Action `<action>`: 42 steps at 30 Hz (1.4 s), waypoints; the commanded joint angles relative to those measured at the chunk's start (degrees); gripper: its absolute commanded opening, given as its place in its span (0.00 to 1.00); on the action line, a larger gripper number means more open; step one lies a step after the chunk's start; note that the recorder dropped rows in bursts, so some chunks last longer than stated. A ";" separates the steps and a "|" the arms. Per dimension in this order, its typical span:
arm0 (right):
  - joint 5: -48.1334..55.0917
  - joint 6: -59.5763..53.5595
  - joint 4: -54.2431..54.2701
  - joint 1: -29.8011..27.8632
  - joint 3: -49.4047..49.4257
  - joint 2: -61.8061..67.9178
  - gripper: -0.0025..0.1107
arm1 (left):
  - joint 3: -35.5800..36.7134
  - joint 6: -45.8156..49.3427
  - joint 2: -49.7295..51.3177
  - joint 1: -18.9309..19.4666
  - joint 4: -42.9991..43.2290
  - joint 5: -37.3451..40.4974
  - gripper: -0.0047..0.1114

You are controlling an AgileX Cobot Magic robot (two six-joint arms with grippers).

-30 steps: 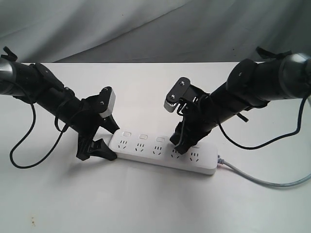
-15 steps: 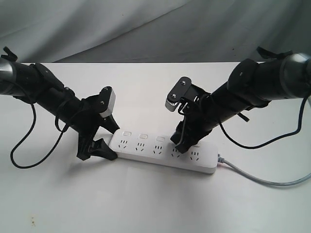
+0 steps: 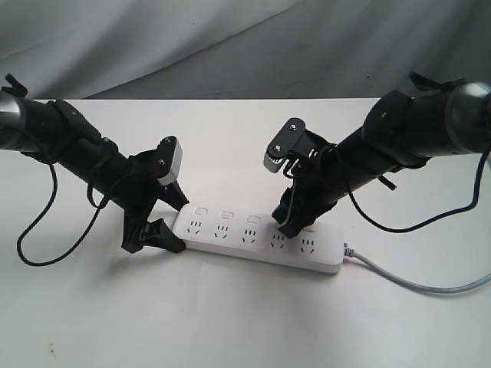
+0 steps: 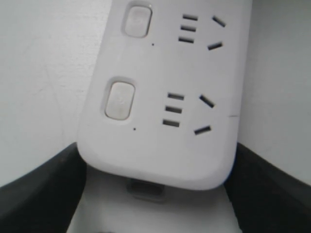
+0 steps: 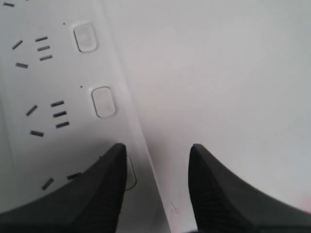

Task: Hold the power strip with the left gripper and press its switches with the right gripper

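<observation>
The white power strip (image 3: 253, 244) lies flat across the middle of the table, its row of square switches (image 3: 226, 215) along the far edge. My left gripper (image 3: 178, 225) is shut on its left end. In the left wrist view the rounded end of the power strip (image 4: 160, 97) sits between both black fingers (image 4: 39, 194), and two switches (image 4: 120, 100) show. My right gripper (image 3: 285, 228) hovers open over the fourth switch from the left. In the right wrist view one of its fingers (image 5: 97, 189) partly covers a switch (image 5: 130, 172); the other is over bare table.
A grey cord (image 3: 414, 285) runs from the strip's right end off to the right. A black cable (image 3: 31, 230) loops on the white table (image 3: 245, 322) under the left arm. Grey cloth (image 3: 230, 46) hangs behind.
My right gripper has lifted slightly and shifted a little to the right above the strip. The left gripper and the strip have stayed still.
</observation>
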 commanded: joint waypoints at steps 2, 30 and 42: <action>-0.42 -0.56 0.77 -0.47 0.42 -0.72 0.36 | 0.12 -0.17 0.38 -0.35 1.10 -0.24 0.61; 0.98 -0.56 0.53 -1.01 0.42 1.57 0.36 | 0.12 -0.17 0.38 -0.35 1.10 -0.24 0.61; 1.23 -0.56 1.18 0.35 0.42 4.04 0.36 | 0.12 -0.17 0.38 -0.35 1.10 -0.24 0.61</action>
